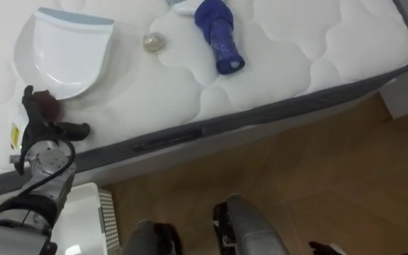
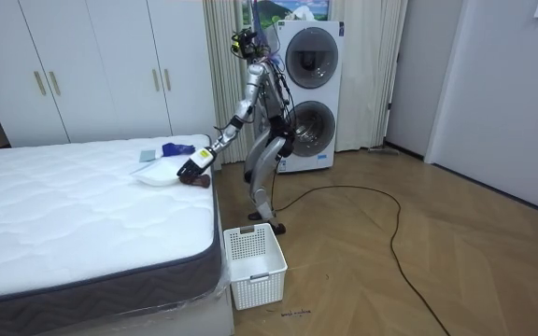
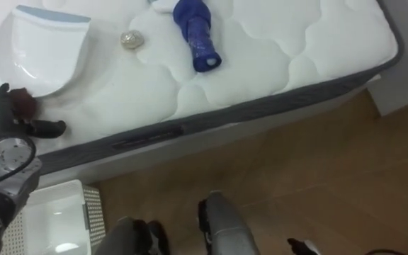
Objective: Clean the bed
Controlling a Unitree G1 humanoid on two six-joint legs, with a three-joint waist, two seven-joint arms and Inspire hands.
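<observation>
Near the white mattress's (image 1: 289, 64) edge lies a small dark brown thing (image 1: 48, 103), against the rim of a white dustpan (image 1: 66, 53). My left hand (image 1: 42, 124) is at it: the fingers reach up along its left side and the thumb sticks out to the right below it, not closed on it. Farther onto the bed lie a crumpled pale ball (image 1: 154, 42) and a blue rolled thing (image 1: 220, 34). In the room view I stand at the bed's corner, left arm stretched down to the mattress (image 2: 63, 210). My right hand (image 1: 324, 248) barely shows at the bottom edge.
A white slatted basket (image 2: 255, 264) stands on the wooden floor at the bed's corner, beside my feet. A washer and dryer stack (image 2: 306, 93) is behind me, and wardrobes (image 2: 92, 70) line the wall beyond the bed.
</observation>
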